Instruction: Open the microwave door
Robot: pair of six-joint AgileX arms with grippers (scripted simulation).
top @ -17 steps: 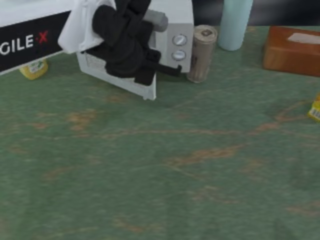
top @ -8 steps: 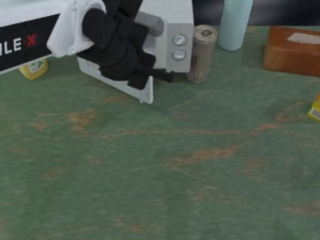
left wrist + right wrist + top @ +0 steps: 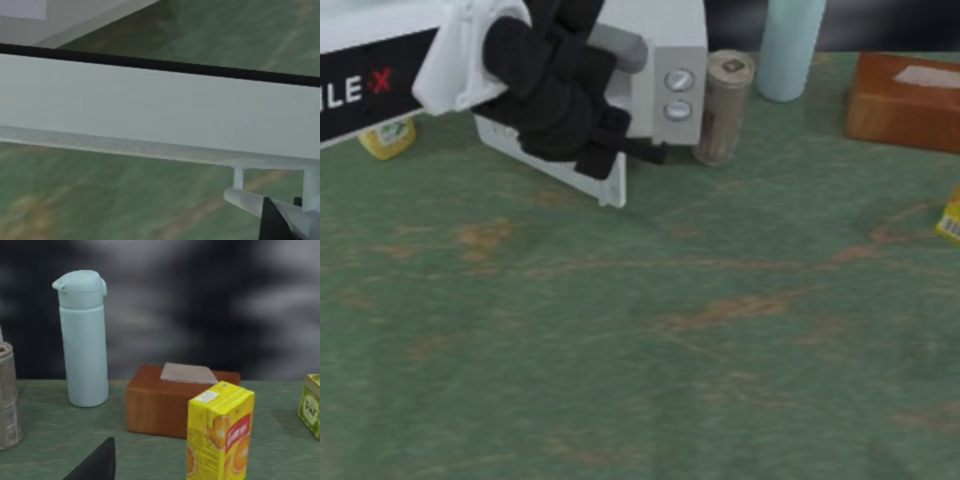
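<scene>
Over the last second the microwave door (image 3: 604, 180) swung a little further off the front of the microwave (image 3: 665, 40). My left arm drew back toward the upper left of the top view as it went. In the last half second nothing has shifted, so the pull has paused or run out.

The door now stands well open, angled out from its hinge side at the upper left of the frame. Its free edge is out over the green tabletop (image 3: 720, 350), clear of the two-knob control strip (image 3: 678, 95).

My left gripper (image 3: 635, 152) sits at that free edge, just below the knobs. In the left wrist view the door's edge runs across the frame as a pale band. Its handle (image 3: 250, 200) is at the lower right, with one dark tip of my fingers (image 3: 272, 222) against the bar. Only that one tip shows, so I cannot tell whether they are pinching the handle or merely resting on it.

My right gripper (image 3: 95, 467) is parked outside the top view, and I cannot tell its state either. Its camera faces a pale blue bottle (image 3: 82, 340), a brown tissue box (image 3: 160, 405) and a yellow juice carton (image 3: 220, 435).

I judge the opening largely done. What is left is either a further swing or letting go.
</scene>
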